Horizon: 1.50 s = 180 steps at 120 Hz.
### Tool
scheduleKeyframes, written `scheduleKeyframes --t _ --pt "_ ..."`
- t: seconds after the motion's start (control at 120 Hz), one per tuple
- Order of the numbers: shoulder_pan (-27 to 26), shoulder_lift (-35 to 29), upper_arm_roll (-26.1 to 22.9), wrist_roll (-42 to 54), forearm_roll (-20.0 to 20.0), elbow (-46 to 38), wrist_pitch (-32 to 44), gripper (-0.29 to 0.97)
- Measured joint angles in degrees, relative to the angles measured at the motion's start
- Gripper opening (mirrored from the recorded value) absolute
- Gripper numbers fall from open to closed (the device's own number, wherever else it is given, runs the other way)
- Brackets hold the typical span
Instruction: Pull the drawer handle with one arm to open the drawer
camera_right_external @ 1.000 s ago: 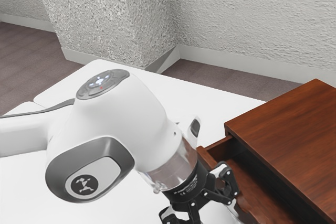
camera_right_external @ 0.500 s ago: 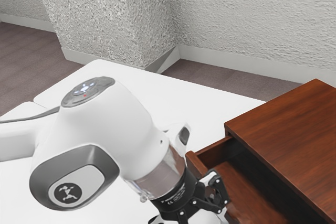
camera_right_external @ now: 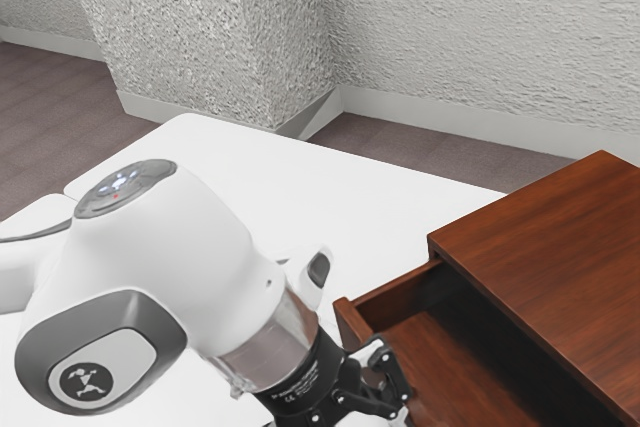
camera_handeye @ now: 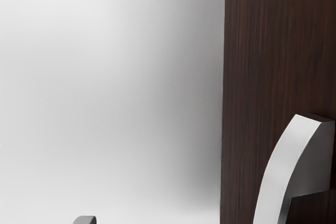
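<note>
A dark wooden cabinet (camera_right_external: 560,247) stands at the exterior view's right. Its drawer (camera_right_external: 420,332) is pulled partway out, and the hollow inside shows. My black gripper (camera_right_external: 378,395) sits low against the drawer's front (camera_right_external: 352,322), near the picture's lower edge, with the white arm (camera_right_external: 170,277) over it. In the wrist view the dark wood drawer front (camera_handeye: 273,77) runs upright. A curved silver handle (camera_handeye: 286,171) stands out from it close beside my hand.
The white table (camera_right_external: 330,187) spreads to the exterior view's left and behind the arm. Beyond it are a grey carpeted floor (camera_right_external: 60,107) and rough white walls with a jutting corner (camera_right_external: 230,27).
The arm and hand have drawn back toward the exterior view's lower left. The drawer has come out with them and stands much further open than a second ago.
</note>
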Motion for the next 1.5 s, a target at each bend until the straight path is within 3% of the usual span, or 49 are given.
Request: scheduleKeyframes --t 0.817,1.5 --pt "1.0 -6.4 0.0 -0.3 0.8 -4.9 0.1 0.30" --pt "0.9 -7.5 -0.1 -0.2 5.5 -5.2 0.4 0.40"
